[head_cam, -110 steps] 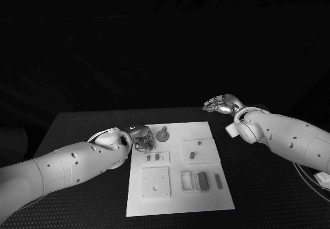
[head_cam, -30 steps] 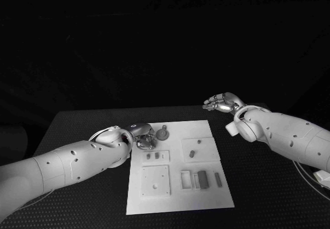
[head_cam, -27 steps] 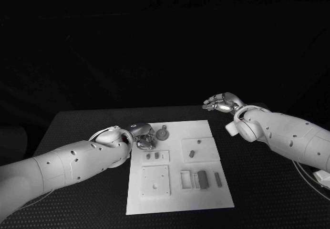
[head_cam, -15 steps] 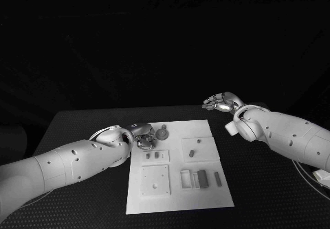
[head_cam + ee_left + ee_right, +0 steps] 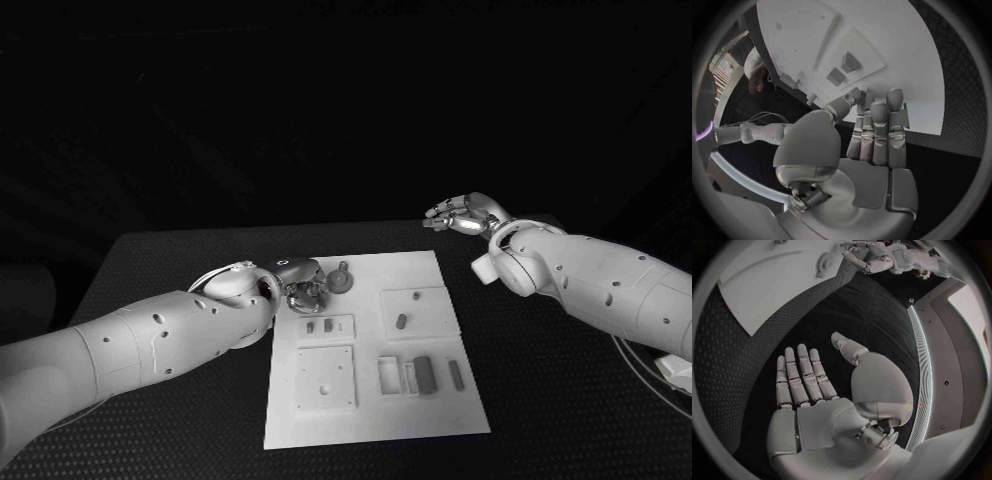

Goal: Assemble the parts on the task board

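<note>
While the left hand (image 5: 300,285) is low, fingers nearly closed, beside the round part (image 5: 339,280) at the task board's (image 5: 433,420) far left, approach slowly, align before opening; right hand (image 5: 459,216) idle, open.

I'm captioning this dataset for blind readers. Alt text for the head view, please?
The left robot hand reaches over the far left corner of the white task board beside a round grey part; the right robot hand is raised, empty, beyond the board's far right corner.
</note>
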`<state>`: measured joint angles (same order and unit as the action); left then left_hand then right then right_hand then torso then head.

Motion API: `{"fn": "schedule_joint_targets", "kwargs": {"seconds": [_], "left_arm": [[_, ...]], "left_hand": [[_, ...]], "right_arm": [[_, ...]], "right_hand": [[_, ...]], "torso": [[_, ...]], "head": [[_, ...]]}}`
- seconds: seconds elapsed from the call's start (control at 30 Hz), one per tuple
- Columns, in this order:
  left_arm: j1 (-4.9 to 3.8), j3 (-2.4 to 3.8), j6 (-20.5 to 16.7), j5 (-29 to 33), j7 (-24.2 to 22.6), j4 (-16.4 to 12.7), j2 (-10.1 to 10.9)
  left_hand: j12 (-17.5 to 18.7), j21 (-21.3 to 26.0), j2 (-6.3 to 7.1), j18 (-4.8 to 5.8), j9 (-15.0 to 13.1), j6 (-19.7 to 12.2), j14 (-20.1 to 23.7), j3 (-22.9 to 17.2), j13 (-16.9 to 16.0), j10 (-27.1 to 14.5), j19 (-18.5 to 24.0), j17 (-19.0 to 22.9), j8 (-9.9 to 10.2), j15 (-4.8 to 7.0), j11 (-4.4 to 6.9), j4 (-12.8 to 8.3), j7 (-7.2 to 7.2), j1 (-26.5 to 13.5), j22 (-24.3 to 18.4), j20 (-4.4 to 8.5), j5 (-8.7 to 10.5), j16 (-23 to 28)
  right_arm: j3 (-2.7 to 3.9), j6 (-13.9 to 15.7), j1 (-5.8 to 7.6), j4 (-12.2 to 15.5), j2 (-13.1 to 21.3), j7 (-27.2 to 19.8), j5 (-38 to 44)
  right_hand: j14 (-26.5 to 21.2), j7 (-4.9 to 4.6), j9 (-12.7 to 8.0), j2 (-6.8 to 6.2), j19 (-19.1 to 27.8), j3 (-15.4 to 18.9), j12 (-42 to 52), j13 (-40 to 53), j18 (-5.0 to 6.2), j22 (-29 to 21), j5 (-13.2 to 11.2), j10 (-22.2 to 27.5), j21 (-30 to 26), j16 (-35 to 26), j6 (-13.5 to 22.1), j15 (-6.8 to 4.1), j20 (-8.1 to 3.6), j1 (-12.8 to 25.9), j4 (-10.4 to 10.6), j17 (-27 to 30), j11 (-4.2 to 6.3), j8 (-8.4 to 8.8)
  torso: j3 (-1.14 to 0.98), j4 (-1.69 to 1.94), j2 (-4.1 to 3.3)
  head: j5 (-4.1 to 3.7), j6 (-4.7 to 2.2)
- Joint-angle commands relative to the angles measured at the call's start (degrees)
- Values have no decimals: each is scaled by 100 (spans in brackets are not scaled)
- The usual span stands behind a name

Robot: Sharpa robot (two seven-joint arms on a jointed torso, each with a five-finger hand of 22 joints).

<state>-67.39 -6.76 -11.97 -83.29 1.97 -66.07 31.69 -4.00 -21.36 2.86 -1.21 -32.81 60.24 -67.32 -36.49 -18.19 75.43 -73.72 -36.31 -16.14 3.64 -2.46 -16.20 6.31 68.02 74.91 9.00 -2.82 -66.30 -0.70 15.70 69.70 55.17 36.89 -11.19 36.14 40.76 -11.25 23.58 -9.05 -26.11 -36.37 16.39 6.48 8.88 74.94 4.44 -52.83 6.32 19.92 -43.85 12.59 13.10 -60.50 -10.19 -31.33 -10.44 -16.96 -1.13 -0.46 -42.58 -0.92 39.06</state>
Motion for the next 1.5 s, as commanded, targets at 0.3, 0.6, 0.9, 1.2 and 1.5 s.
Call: {"fn": "schedule_joint_targets", "kwargs": {"seconds": [0.3, 0.6, 0.9, 1.2, 1.5], "left_arm": [[67, -51, -41, 83, -74, -13, 10], [69, -50, -365, 271, -72, 15, 38], [68, -49, -366, 298, 3, 51, 37], [68, -48, -373, 298, 6, 58, 39], [68, -44, -387, 298, 16, 77, 80]], "left_hand": [[12, 41, -38, -330, 9, -5, 33, -7, 7, 22, 13, -13, 2, 9, -19, 9, 17, -27, 123, 26, -19, -33], [14, 75, 113, -323, 81, -352, 82, 6, 1, -32, 29, -37, 181, -8, -33, 7, 159, -60, 118, 19, -19, -35], [5, 103, 212, -330, 195, -824, 112, 25, -13, -62, 29, -55, 410, -31, -61, 25, 266, -83, 120, 0, -22, -37], [2, 109, 242, -336, 214, -905, 117, 35, -21, -64, 24, -62, 436, -34, -63, 42, 273, -95, 123, -4, -22, -41], [2, 111, 259, -340, 218, -923, 118, 34, -24, -66, 23, -64, 438, -33, -63, 36, 270, -84, 123, -3, -22, -42]], "right_arm": [[1, -93, -3, 9, 1, -64, 5], [1, -110, -4, 8, 1, -69, 4], [1, -116, -4, 14, 6, -68, 4], [1, -119, -4, 14, 9, -67, 4], [1, -107, -4, 8, 8, -69, 5]], "right_hand": [[-47, -9, -8, 61, -28, 33, 11, -7, -95, 49, 11, 16, -45, -29, 37, -7, -1, 21, 20, -7, -7, -28], [-47, -9, -10, 62, -28, 33, 12, -8, -95, 52, 11, 16, -49, -30, 37, -8, -1, 21, 21, -9, -6, -29], [-46, -16, -14, 59, -29, 35, 13, -9, -95, 56, 11, 16, -56, -32, 44, -7, -2, 23, 21, -12, -7, -27], [-47, -17, -16, 58, -29, 35, 13, -10, -95, 59, 11, 16, -61, -34, 45, -6, -2, 22, 20, -14, -8, -28], [-47, -17, -19, 61, -30, 34, 14, -11, -95, 63, 12, 16, -66, -36, 46, -5, -3, 19, 18, -16, -8, -29]], "torso": [[3, 9, 2], [1, 1, 2], [-2, 3, 2], [0, 3, 1], [3, 2, 1]], "head": [[-16, 10], [-9, -7], [-9, 1], [-11, 6], [-16, 2]]}}
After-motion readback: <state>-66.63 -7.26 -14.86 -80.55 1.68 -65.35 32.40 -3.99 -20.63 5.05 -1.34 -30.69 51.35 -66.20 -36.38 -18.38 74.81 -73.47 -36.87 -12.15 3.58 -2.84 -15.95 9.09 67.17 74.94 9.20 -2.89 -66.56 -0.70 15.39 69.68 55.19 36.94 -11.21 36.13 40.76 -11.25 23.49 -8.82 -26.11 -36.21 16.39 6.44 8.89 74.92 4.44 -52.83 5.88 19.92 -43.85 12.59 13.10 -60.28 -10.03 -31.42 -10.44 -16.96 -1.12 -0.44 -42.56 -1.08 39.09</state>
